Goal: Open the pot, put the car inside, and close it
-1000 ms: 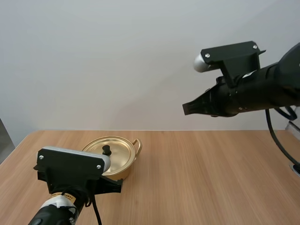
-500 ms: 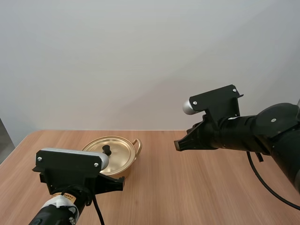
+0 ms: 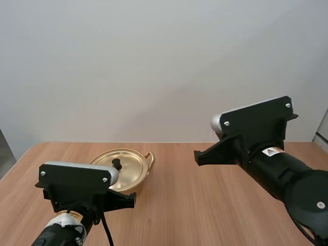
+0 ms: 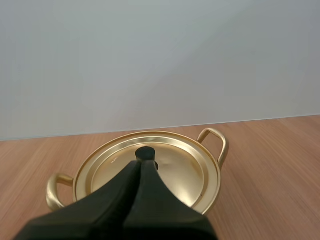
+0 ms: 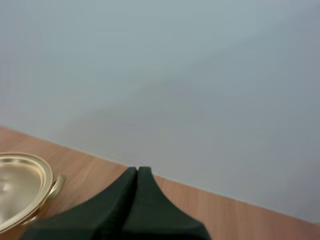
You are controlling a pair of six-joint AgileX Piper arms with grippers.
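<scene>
A gold pot (image 3: 128, 171) with its lid (image 4: 150, 167) on stands at the left of the wooden table; a black knob (image 4: 145, 153) tops the lid and two loop handles stick out. My left gripper (image 4: 141, 165) is shut on nothing, its tips well short of the knob. In the high view the left gripper (image 3: 128, 201) sits in front of the pot. My right gripper (image 5: 137, 170) is shut and empty, held above the table to the right of the pot (image 5: 22, 187). From above, the right gripper (image 3: 197, 156) points toward the wall.
The wooden table (image 3: 205, 205) runs to a pale wall behind. Bare tabletop lies between the pot and my right arm.
My right arm has come down from high at the right and turned, its tip now pointed toward the wall. The left arm and the pot have not moved.
</scene>
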